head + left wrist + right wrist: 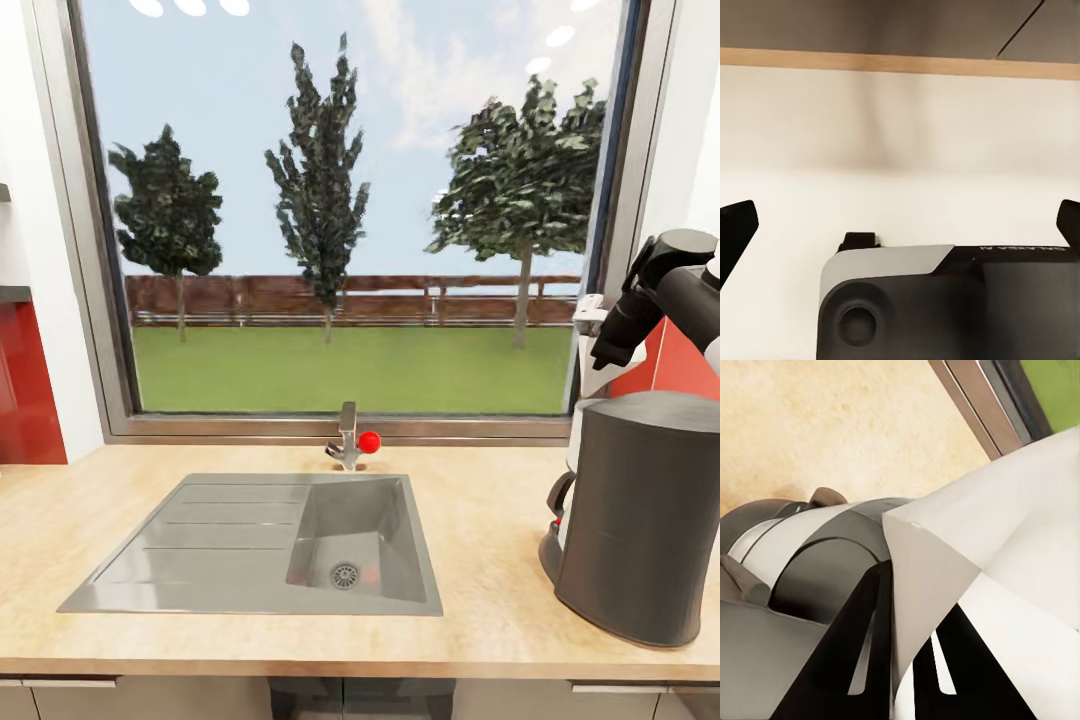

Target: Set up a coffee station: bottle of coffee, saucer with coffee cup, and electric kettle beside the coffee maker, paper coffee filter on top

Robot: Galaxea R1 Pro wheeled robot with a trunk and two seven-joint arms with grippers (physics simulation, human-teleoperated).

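On the kitchen countertop, far right, the coffee maker stands upright close to the front edge, its right side cut by the frame. Electric kettle sits just behind/left of it, touching or nearly so, mostly hidden; can't tell which. Right arm hangs above the coffee maker, near the window frame. Right gripper is clamped on the paper coffee filter: in the right wrist view the dark fingers pinch the pale folded sheet, which fans out over the coffee maker's top and the kettle's rim. In the head view the filter shows as a pale piece above the coffee maker, not resting on it. Sink and tap take the middle; bare worktop left of the sink and between sink and coffee maker. Left gripper: fingertips spread wide at the frame edges, nothing between them, facing down at the pale floor and my own base, in front of the cabinets.
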